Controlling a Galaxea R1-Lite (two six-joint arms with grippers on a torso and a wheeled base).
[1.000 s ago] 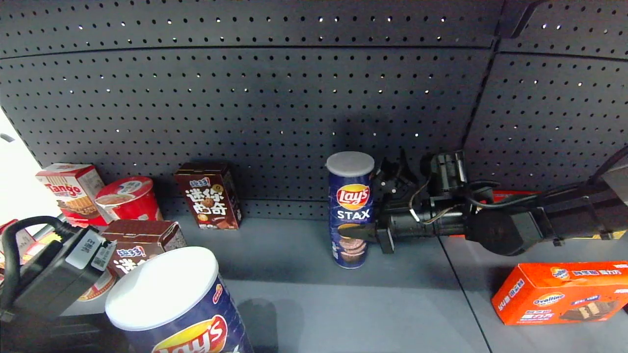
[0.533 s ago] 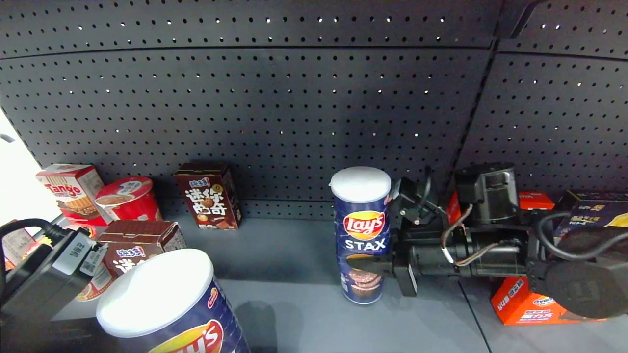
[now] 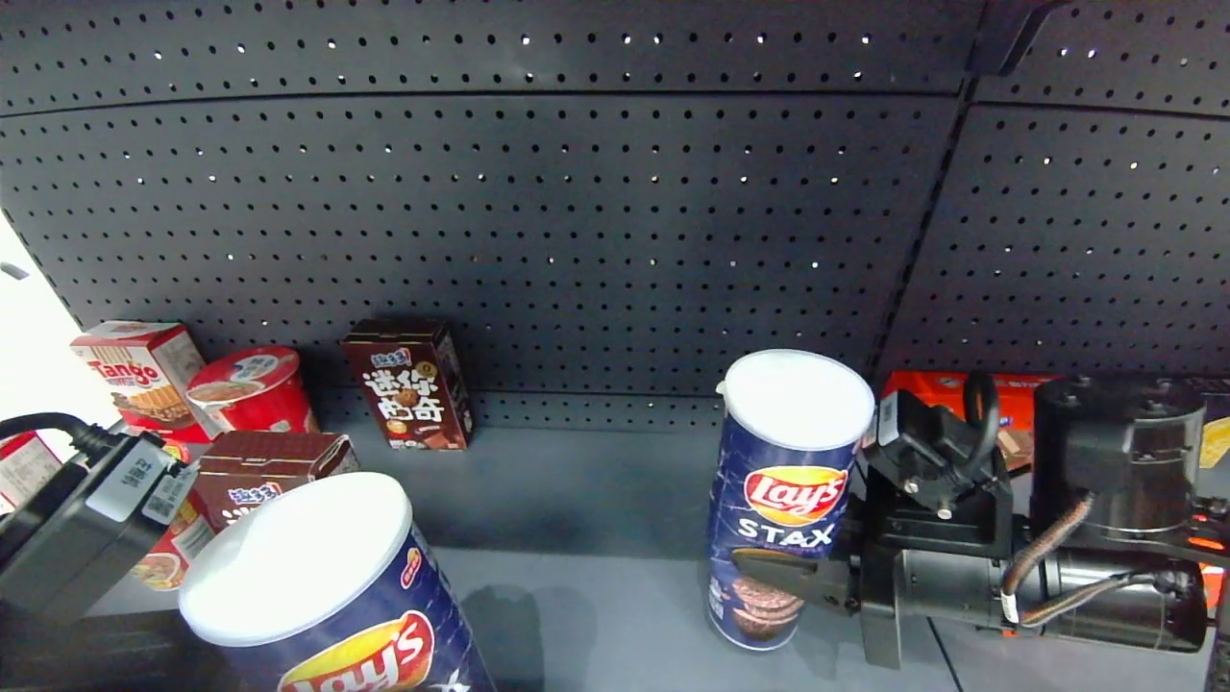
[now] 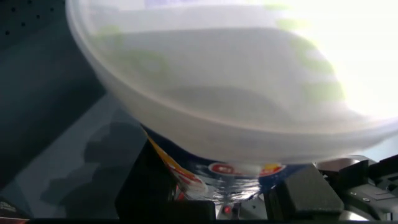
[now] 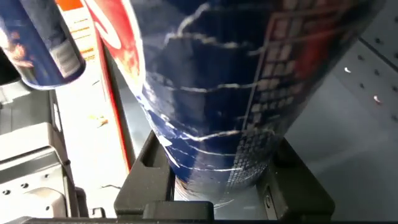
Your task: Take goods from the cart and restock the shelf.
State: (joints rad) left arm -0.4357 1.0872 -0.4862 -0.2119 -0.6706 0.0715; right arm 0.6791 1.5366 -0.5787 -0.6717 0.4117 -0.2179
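**Q:** What closes the scene on the far side?
**A:** A dark perforated back panel [image 3: 577, 240], built of stacked sheets that meet at a horizontal seam [image 3: 480, 96]. Pinpoints of light show through some of the holes.

**Q:** And to the right?
**A:** A slanting upright [image 3: 921, 240] divides it from a second perforated panel [image 3: 1086, 221]. A dark bracket [image 3: 1019, 29] sits at the upright's top.

**Q:** The surface below?
**A:** A matt grey shelf [image 3: 577, 500], running from the panel's foot to the near edge, with soft shadows on it. A bright white patch [image 3: 29, 317] lies beyond the panel's far-left end.
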